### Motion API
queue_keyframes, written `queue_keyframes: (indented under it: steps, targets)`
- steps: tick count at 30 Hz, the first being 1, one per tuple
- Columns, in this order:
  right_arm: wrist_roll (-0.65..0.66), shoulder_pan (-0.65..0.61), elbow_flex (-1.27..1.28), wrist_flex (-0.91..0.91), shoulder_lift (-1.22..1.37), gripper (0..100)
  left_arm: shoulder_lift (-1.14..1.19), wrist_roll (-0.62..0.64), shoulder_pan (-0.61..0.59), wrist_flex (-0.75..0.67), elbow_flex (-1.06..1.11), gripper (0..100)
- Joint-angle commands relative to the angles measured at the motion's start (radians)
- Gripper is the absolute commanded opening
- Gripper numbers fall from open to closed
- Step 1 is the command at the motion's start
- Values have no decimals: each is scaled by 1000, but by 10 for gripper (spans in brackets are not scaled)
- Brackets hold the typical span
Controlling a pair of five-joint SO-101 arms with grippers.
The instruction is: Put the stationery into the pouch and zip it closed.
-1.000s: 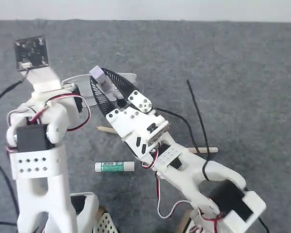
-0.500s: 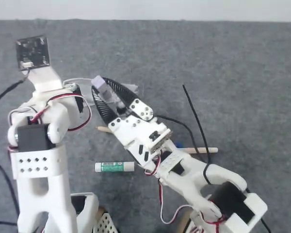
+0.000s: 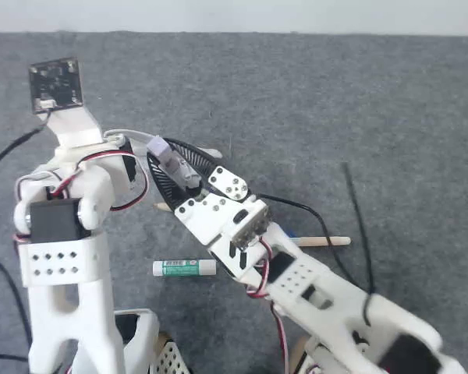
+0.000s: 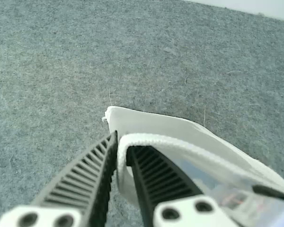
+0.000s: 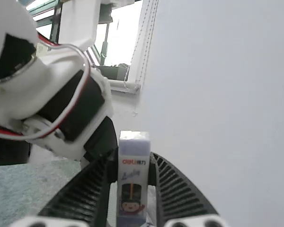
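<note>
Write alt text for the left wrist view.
The left gripper is shut on the white rim of the clear pouch, seen close up. The grey table lies behind.

White pouch [image 4: 170, 130], lilac eraser [image 5: 132, 182], grey mat [image 3: 351, 101]

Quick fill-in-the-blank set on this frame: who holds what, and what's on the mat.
1. The right gripper is shut on the ____.
2. The left gripper pinches the rim of the ____.
3. On the grey mat lie a glue stick and a wooden ____.
Missing words: eraser; pouch; pencil.
</note>
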Motion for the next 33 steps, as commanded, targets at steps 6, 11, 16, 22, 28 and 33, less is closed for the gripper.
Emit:
queue_keyframes:
  steps: [6, 11, 16, 22, 28, 33]
  targets:
    - [-26, 53, 26, 489, -343, 6, -6, 17, -5, -26, -7, 11]
    - [-77, 54, 18, 639, -421, 6, -6, 17, -5, -26, -7, 11]
    - [-84, 53, 18, 570, -432, 6, -6, 17, -5, -26, -7, 11]
    - [-86, 53, 18, 348, -358, 6, -6, 17, -5, -28, -8, 11]
    - [-84, 31, -29, 174, -137, 6, -6, 17, -5, -28, -8, 11]
    - [-75, 48, -118, 182, 47, 6, -6, 17, -6, -28, -7, 11]
